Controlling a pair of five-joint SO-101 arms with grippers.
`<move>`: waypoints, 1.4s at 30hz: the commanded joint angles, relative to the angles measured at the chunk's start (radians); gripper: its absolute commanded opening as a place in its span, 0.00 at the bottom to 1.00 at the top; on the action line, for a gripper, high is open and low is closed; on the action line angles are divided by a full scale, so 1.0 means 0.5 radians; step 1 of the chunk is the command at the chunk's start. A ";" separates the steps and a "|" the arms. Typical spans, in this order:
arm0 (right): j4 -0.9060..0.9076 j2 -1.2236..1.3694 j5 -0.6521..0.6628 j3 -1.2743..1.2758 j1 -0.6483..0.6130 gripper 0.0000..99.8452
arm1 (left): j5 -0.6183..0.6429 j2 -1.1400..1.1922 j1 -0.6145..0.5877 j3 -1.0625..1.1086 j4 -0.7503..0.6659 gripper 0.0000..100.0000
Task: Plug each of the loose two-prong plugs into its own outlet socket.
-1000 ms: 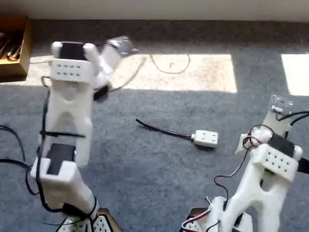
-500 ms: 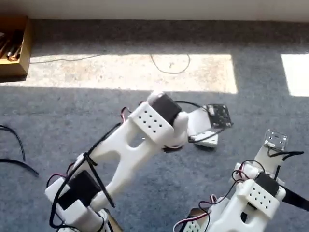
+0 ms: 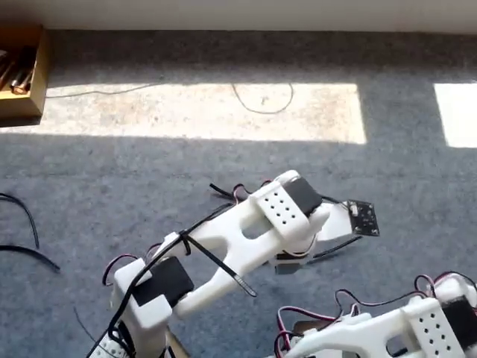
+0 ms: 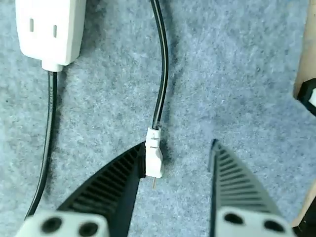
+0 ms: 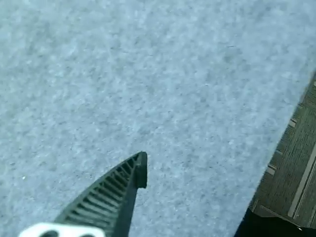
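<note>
Now your left gripper (image 4: 177, 146) hangs spread wide over the small white plug (image 4: 154, 160), which lies on the grey carpet (image 4: 247, 74) near the outlet block (image 4: 49, 29). It is probably light and skittish, so pinch its stiff body, not the limp black cord (image 4: 160, 74).

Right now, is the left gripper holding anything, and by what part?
Nothing is held. The left gripper is open, with the white plug lying between its fingers on the carpet.
</note>
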 commanded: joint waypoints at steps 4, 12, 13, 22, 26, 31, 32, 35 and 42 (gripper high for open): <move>-0.164 -0.029 0.021 -0.235 0.275 0.88 | -0.015 -0.296 -0.087 -0.084 0.012 0.33; -0.195 0.008 0.018 -0.112 0.388 0.88 | -0.058 -0.253 -0.508 -0.502 -0.153 0.34; -0.198 0.032 0.018 -0.091 0.400 0.88 | -0.058 -0.167 -0.489 -0.539 -0.147 0.34; -0.689 0.505 0.018 -0.087 0.493 0.88 | -0.172 0.615 -0.364 -1.208 0.015 0.34; -0.735 0.701 0.018 -0.146 0.493 0.88 | -0.172 0.934 -0.336 -1.505 0.157 0.33; -0.763 0.824 0.025 -0.170 0.493 0.88 | -0.166 1.241 -0.308 -1.788 0.322 0.33; -0.806 0.839 0.025 -0.158 0.493 0.88 | -0.166 1.287 -0.299 -1.824 0.353 0.33; -0.861 0.873 0.028 -0.158 0.493 0.88 | -0.163 1.376 -0.278 -1.966 0.377 0.33; -0.861 0.882 0.031 -0.124 0.496 0.88 | -0.163 1.416 -0.272 -2.199 0.377 0.34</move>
